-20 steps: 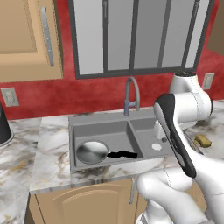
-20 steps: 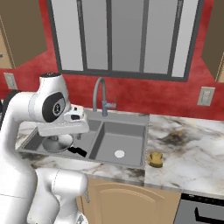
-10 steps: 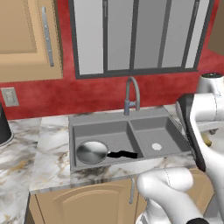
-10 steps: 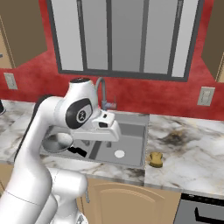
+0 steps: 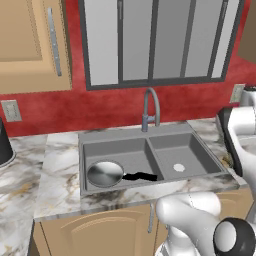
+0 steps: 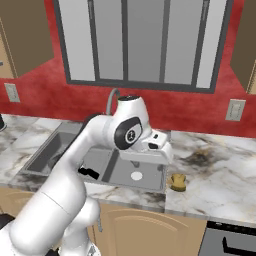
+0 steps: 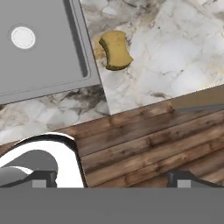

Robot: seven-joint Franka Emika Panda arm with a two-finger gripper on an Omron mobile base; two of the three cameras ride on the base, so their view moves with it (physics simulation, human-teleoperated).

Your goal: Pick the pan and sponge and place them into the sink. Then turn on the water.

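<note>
Swinging rightward off the pan's basin since a second before, the arm hung over the sink's (image 6: pixel 60 150) right edge. Shiny silver pan (image 5: pixel 105 173) lay left; the yellow-tan sponge (image 7: pixel 116 50) sat on marble counter (image 7: pixel 175 61). The claw (image 7: pixel 109 179) gaped wide, empty.

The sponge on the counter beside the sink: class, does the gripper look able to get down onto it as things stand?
Probably yes. The sponge lies alone on bare marble counter just beside the sink rim, nothing covering or crowding it, and the gripper is open and empty above it.
</note>
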